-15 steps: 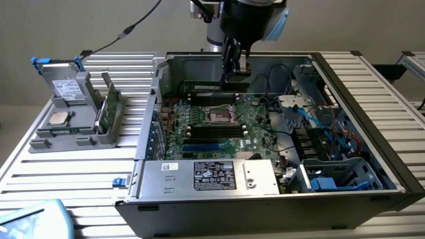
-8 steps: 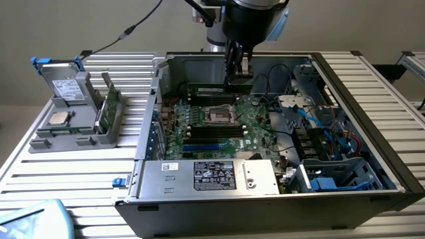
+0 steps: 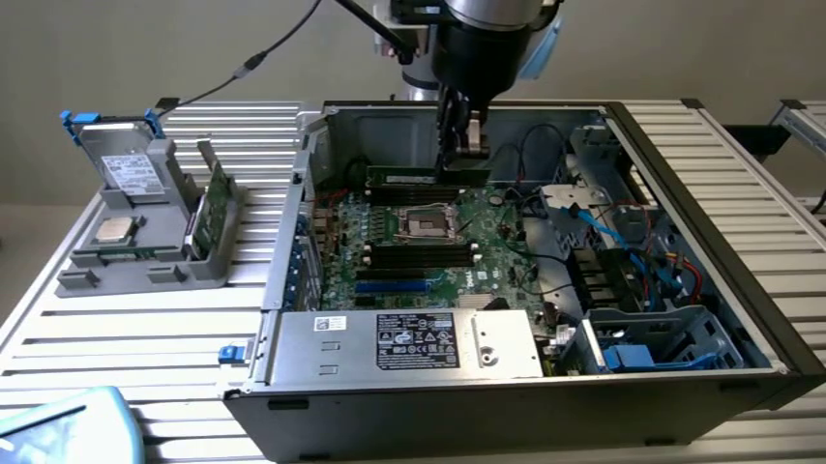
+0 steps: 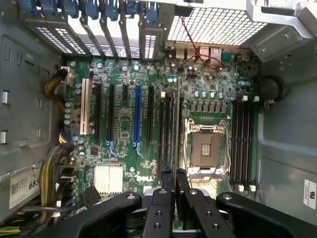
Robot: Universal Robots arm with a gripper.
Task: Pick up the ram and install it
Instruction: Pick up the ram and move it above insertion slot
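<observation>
My black metal gripper (image 3: 465, 153) pinches one long, thin dark-green ram stick (image 3: 420, 177) near its 3 o'clock end in the exterior view. The stick stands on edge, its long axis level from 9 to 3 o'clock. It hangs at 12 o'clock of the one square silver processor socket (image 3: 421, 224) on the green motherboard (image 3: 497, 246).

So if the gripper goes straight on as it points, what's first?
Likely the black memory slots beside the empty processor socket, met first by the thin dark-green ram stick the gripper clamps. Depth unclear.
</observation>
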